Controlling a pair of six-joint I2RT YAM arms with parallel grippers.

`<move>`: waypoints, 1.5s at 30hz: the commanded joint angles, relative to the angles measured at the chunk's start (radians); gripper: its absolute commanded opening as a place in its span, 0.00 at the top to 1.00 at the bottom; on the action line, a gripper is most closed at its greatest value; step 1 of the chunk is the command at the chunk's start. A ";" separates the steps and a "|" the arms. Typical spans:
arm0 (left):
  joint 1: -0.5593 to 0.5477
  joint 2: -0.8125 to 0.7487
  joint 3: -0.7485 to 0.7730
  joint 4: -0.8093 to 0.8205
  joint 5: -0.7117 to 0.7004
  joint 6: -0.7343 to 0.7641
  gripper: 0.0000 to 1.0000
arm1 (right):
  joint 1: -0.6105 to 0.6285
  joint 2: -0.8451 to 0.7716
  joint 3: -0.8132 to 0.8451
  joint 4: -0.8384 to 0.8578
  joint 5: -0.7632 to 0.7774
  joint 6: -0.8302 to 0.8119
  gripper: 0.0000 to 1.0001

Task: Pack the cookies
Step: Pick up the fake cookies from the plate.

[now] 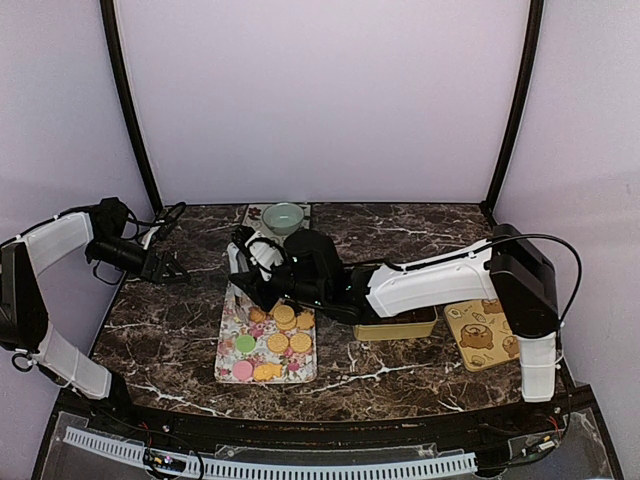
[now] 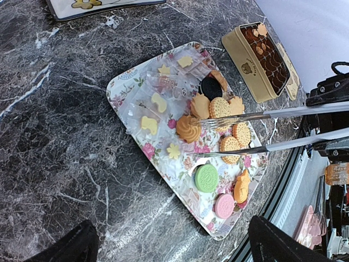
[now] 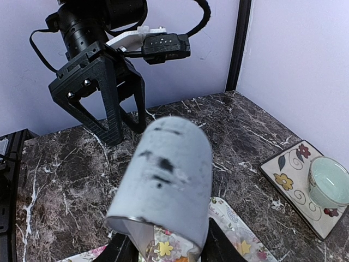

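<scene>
The cookies [image 1: 283,320] [image 2: 221,107] lie on a flowered tray [image 1: 225,335] [image 2: 136,87]: golden round and leaf-shaped ones, a dark one, a green one and a pink one. My right gripper [image 1: 255,285] [image 3: 166,245] is shut on a pair of tongs [image 3: 163,180] with a grey-blue handle. The two metal blades of the tongs [image 2: 272,114] reach over the tray, tips apart, the upper tip by a golden swirl cookie [image 2: 188,128]. My left gripper [image 1: 170,268] [image 2: 174,245] [image 3: 126,134] hangs open and empty left of the tray.
A gold tin [image 1: 395,325] [image 2: 262,60] with a ridged brown insert stands right of the tray. Its bear-printed lid [image 1: 480,335] lies further right. Behind the tray a pale green bowl [image 1: 283,217] [image 3: 327,183] sits on a flowered saucer.
</scene>
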 commanded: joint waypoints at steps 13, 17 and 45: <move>0.007 -0.028 -0.014 -0.030 0.019 0.021 0.02 | -0.042 -0.033 0.011 0.070 0.007 0.000 0.62; 0.006 -0.028 -0.013 -0.030 0.018 0.022 0.02 | -0.045 -0.016 0.016 0.062 -0.024 0.032 0.62; 0.007 -0.021 -0.015 -0.029 0.025 0.023 0.02 | 0.061 -0.069 -0.044 0.019 -0.046 0.027 0.65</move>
